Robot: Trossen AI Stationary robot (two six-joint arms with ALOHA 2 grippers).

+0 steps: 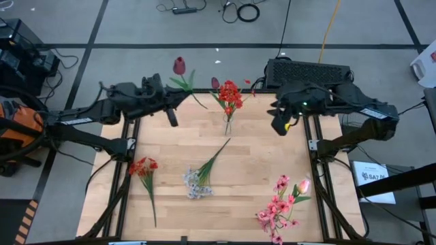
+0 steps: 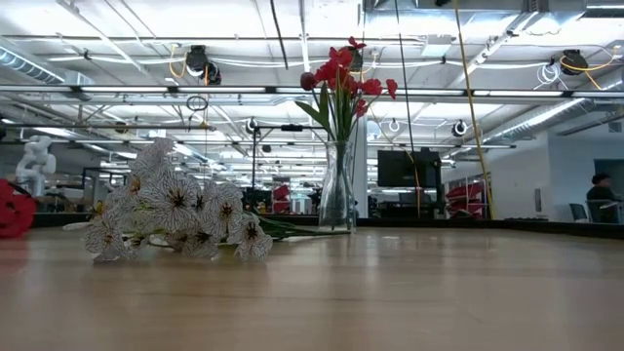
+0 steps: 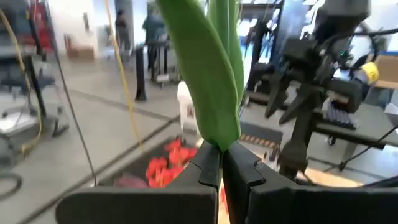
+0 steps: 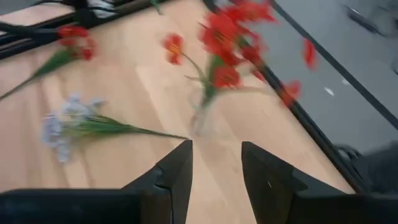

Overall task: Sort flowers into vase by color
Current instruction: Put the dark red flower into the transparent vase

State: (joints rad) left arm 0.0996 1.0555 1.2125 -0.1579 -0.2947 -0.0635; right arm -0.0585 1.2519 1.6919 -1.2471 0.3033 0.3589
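Observation:
A dark maroon tulip [image 1: 179, 66] with green leaves [image 3: 208, 68] is held over the table's far left part by my left gripper [image 1: 182, 94], which is shut on it. To its right, a clear glass vase [image 1: 227, 124] stands near the far edge with bright red flowers [image 1: 230, 95] in it, stems down inside. My right gripper [image 4: 214, 168] hovers open and empty over the far right part, right of the vase. A red sprig [image 1: 143, 167], a white sprig [image 1: 197, 181] and pink blossoms [image 1: 281, 205] lie flat on the table. My left gripper pinches the tulip between its two fingers at the base of the green leaves [image 3: 222, 142], where they join the stem. The fingers point level. The leaves rise above the fingers, the bud is up, and the flower is lifted clear of the table.
The table's far edge runs just behind the vase [image 2: 337, 190]. A black box [image 1: 308, 70] stands off the table beyond the right arm. The white sprig [image 2: 175, 210] lies mid-table, with the pink blossoms between it and the right edge. A person [image 2: 600, 195] shows far off.

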